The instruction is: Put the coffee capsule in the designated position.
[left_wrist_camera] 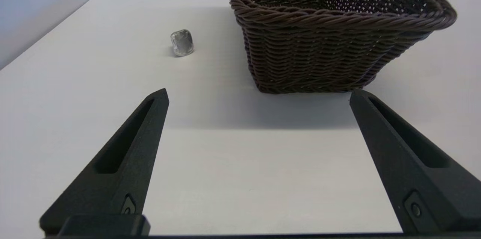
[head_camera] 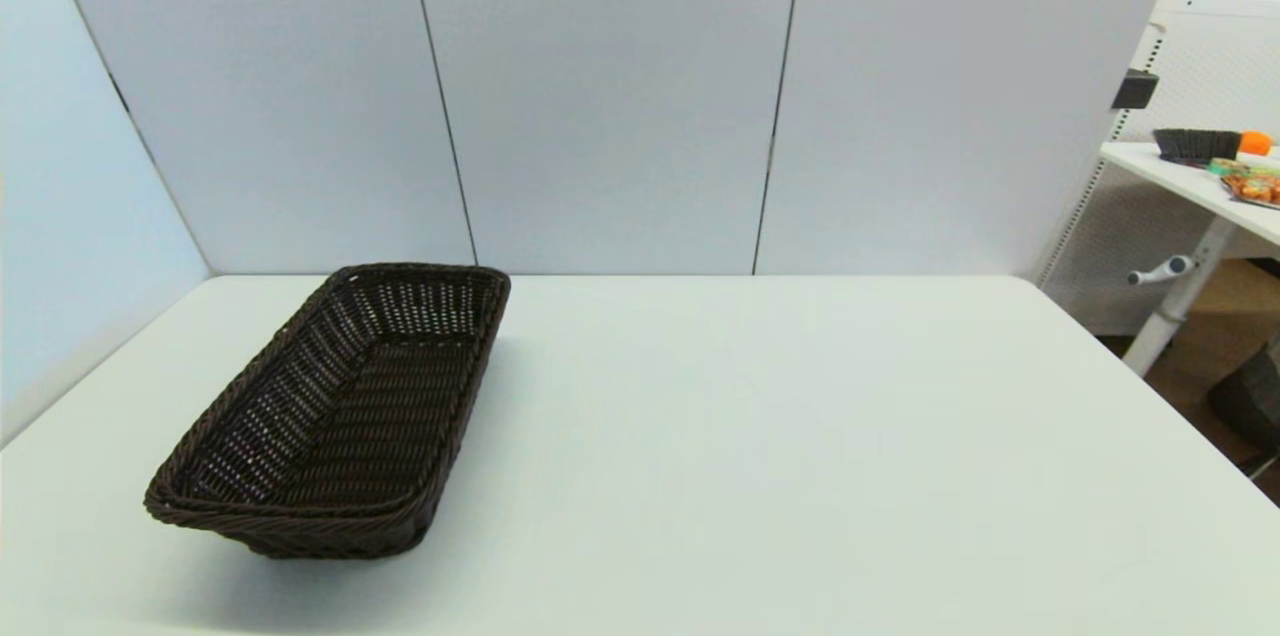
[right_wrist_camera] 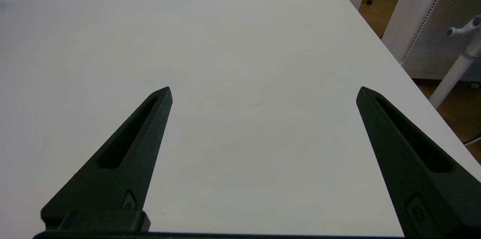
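Bench (head_camera: 800, 436) in front of you carries a dark wicker basket (head_camera: 340, 416) on its left half. Your left tool (left_wrist_camera: 258, 94) hovers low over the bench with its fingers spread wide and nothing between them, facing the basket's short end. Look in the left wrist view: the coffee capsule (left_wrist_camera: 182, 43) lies on the bench just beside the basket, outside it. Your right tool (right_wrist_camera: 264, 92) is likewise wide open and empty over bare bench.
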You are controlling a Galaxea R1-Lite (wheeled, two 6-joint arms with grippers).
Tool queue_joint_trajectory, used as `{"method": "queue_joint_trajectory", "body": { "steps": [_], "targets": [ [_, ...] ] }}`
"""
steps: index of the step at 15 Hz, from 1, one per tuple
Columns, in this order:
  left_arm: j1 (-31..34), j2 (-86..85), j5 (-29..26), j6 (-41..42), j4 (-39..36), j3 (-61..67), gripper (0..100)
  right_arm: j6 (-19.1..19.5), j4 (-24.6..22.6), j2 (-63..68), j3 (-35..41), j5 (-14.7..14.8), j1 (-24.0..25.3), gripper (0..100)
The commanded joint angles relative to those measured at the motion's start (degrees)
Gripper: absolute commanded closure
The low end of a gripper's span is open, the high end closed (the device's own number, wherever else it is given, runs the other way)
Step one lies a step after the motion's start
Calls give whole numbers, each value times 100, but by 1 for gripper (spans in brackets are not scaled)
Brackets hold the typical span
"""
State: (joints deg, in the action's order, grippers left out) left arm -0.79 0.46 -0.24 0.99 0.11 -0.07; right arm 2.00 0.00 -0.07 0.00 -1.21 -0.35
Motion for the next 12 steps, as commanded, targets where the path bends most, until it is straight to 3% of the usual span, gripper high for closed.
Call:
{"method": "queue_joint_trajectory", "body": {
  "steps": [1, 12],
  "targets": [
    [0, -55, -2, -28, -2, 16, 0, 2, 0, 7, 0, -2, 0, 0],
    [0, -55, -2, -28, -2, 16, 0, 2, 0, 7, 0, -2, 0, 0]
  ]
}}
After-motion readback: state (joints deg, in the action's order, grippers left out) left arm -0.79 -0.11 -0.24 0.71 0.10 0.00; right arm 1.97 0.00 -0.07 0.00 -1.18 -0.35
